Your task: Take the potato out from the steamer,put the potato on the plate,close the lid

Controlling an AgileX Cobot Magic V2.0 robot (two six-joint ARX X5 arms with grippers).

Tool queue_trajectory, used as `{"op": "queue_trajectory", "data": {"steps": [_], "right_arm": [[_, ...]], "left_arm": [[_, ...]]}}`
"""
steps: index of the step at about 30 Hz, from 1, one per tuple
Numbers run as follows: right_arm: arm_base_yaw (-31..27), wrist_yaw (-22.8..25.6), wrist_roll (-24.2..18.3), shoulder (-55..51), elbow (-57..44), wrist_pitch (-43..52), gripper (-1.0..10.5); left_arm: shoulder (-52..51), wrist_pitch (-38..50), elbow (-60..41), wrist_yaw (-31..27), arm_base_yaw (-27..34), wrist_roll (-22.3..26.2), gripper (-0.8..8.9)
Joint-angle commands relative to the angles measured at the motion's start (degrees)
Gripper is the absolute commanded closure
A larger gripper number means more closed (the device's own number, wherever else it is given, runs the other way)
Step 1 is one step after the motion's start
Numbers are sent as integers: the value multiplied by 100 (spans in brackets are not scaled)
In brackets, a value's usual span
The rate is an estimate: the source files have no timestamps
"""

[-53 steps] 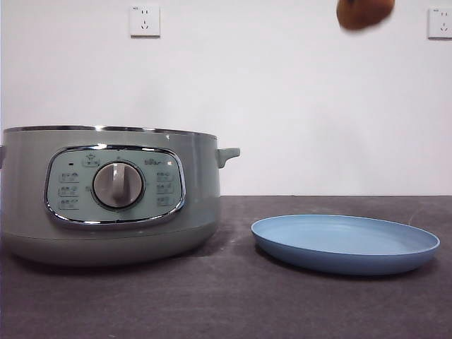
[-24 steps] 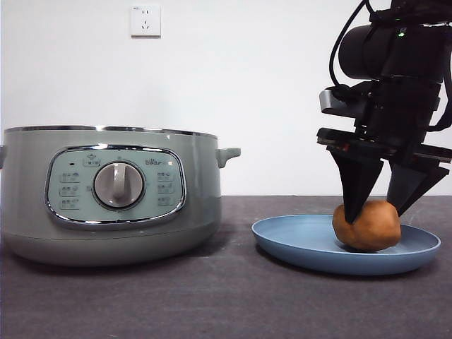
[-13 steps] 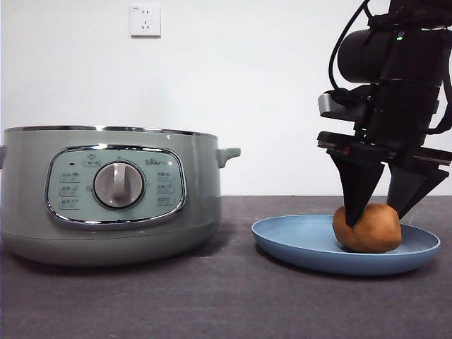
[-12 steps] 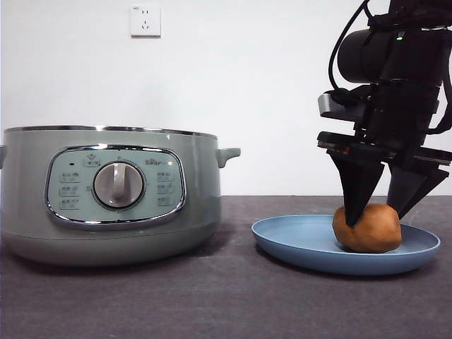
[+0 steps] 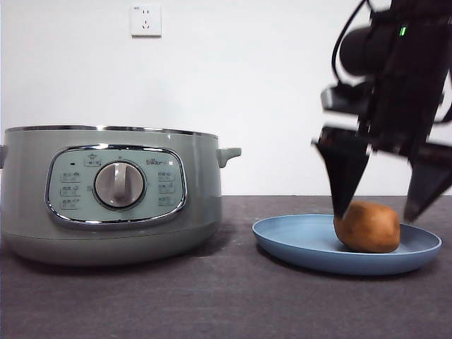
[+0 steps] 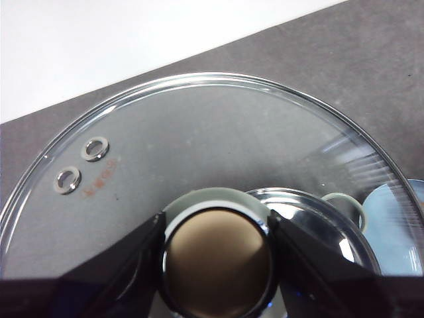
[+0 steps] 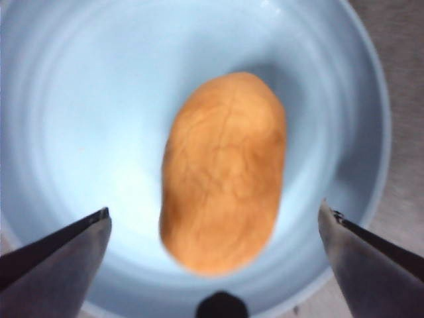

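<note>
The right gripper [image 5: 376, 212] hangs over the plate [image 5: 296, 244] with its two black jaws spread wide, one on each side of the potato [image 5: 367, 227] and clear of its skin; it has let go. In the right wrist view the right gripper [image 7: 215, 225] shows the same: both jaws stand well off from the potato [image 7: 225, 172], which lies on its side on the pale blue plate [image 7: 79, 99], a little off the middle. In the front view the arm above the jaws is blurred, with a small green light on its dark body.

The left gripper [image 6: 217, 232] is clamped on the knob [image 6: 217, 248] of the lid [image 6: 199, 139], one jaw pressed against each side of the knob. The lid's glass carries two small metal vent rings and a short line of reddish print beside them, too small to read. Through the glass a chrome rim and part of a blue plate show faintly.

Beside the plate and apart from it stands the steamer [image 5: 106, 198], with no lid on its chrome rim. Its control panel [image 5: 116, 185] has a central dial, small icon buttons on either side and a tiny brand mark near the top that cannot be read. Behind the steamer, on the white wall, sits a wall socket [image 5: 145, 20].
</note>
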Motion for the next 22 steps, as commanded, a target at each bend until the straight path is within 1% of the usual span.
{"op": "queue_trajectory", "data": {"steps": [1, 8, 11, 14, 16, 22], "right_arm": [[-2, -4, -13, -470, 254, -199, 407], [-2, -4, 0, -1926, 352, -282, 411], [-13, 9, 0, -2352, 352, -319, 411], [-37, 9, 0, -2662, 352, -374, 411], [-37, 11, 0, -2813, 352, -439, 411], [-37, 13, 0, -2883, 352, -588, 411]], "left_arm": [[-57, -278, 70, -2, -68, -35, 821], [-55, -122, -20, -15, -341, 11, 821], [-55, -13, -155, -24, -455, 26, 821], [-57, 267, -509, -28, -555, 28, 821], [-57, 553, -942, -31, -638, 26, 821], [-59, 1801, -2776, -44, -933, -66, 821]]}}
